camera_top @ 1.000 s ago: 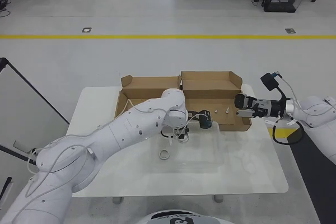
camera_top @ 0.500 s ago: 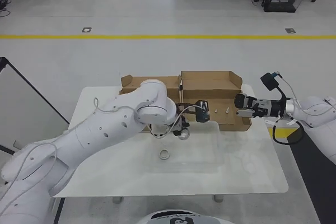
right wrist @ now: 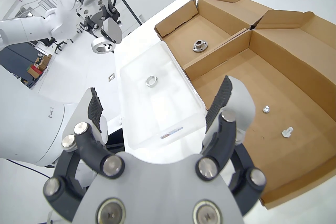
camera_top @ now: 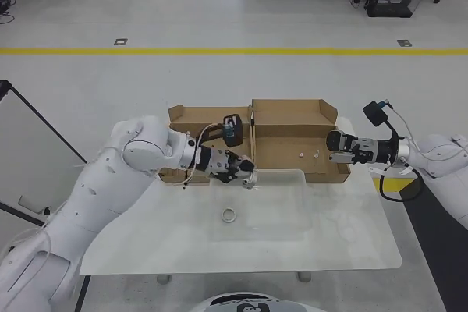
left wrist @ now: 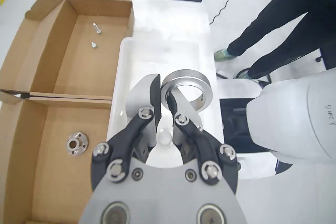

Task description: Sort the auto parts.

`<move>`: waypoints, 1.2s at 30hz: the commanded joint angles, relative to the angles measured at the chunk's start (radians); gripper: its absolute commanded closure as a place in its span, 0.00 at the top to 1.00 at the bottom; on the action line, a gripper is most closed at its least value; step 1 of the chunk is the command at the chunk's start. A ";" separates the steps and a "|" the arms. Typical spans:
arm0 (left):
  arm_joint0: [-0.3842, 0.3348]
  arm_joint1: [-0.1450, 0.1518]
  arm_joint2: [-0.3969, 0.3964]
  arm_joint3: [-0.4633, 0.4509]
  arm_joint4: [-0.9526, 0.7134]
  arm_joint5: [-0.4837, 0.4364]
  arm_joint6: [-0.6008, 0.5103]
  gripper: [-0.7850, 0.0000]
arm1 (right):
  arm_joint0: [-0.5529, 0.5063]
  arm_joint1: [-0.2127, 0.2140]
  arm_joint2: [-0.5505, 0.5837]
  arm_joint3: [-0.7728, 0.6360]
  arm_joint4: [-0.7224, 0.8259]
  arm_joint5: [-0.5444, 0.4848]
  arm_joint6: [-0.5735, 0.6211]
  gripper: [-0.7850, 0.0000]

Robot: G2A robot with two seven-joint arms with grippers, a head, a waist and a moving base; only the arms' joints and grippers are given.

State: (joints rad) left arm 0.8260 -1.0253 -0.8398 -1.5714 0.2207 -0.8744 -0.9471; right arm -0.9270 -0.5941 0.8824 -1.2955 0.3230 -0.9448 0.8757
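**Holding a large metal ring point(left wrist: 203, 93) in the left gripper point(left wrist: 164, 93) over the tray's point(camera_top: 296, 228) 11 o'clock corner**

Left gripper: Seen from the top view point(camera_top: 246, 173), it sits at the 11 o'clock corner of the clear plastic tray. It is clamped on the wall of the large metal ring point(camera_top: 249, 181), with one finger inside the bore and the other against the outer face. The right wrist view shows this gripper point(right wrist: 105, 36) and the ring point(right wrist: 103, 46) raised clear of the table point(camera_top: 351, 242).

Right gripper: In the top view point(camera_top: 330, 146) it hangs at the 3 o'clock end of the cardboard boxes. Its own wrist view point(right wrist: 160, 87) shows the fingers spread wide apart with nothing between them.

Parts at rest:
- A small ring point(camera_top: 228, 214) lies flat inside the tray, toward 8 o'clock from the tray's centre point(right wrist: 151, 81).
- Two cardboard compartments stand side by side at 12 o'clock of the tray.
- The 9 o'clock compartment point(camera_top: 195, 125) holds a flanged hub point(left wrist: 77, 143), bore upward point(right wrist: 200, 46).
- The 3 o'clock compartment point(camera_top: 292, 117) holds two screws point(camera_top: 300, 155), near each other but not touching point(right wrist: 266, 109). They lie at 9 o'clock of the right gripper.
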 commanded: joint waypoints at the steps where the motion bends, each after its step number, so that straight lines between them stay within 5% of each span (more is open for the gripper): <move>1: 0.022 0.014 -0.020 0.021 -0.043 -0.051 0.053 0.00 | 0.000 0.000 0.000 0.000 0.000 0.000 0.000 1.00; 4: 0.044 0.031 -0.037 0.045 -0.118 -0.134 0.135 0.00 | 0.000 0.000 0.000 0.000 0.000 0.000 0.000 1.00; 14: 0.108 0.059 -0.124 -0.052 -0.530 -0.138 0.139 0.00 | 0.000 0.000 0.000 0.000 0.000 0.000 0.000 1.00; 26: 0.207 0.029 -0.278 -0.242 -0.813 -0.138 0.139 0.00 | 0.000 0.000 0.000 0.000 0.000 0.000 0.000 1.00; 36: 0.232 0.008 -0.313 -0.302 -0.787 -0.138 0.139 0.00 | 0.000 0.000 0.000 0.000 0.000 0.000 0.000 1.00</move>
State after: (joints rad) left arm 1.0577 -1.0180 -1.1529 -1.8743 -0.5625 -1.0123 -0.8083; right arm -0.9270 -0.5941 0.8824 -1.2955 0.3230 -0.9448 0.8757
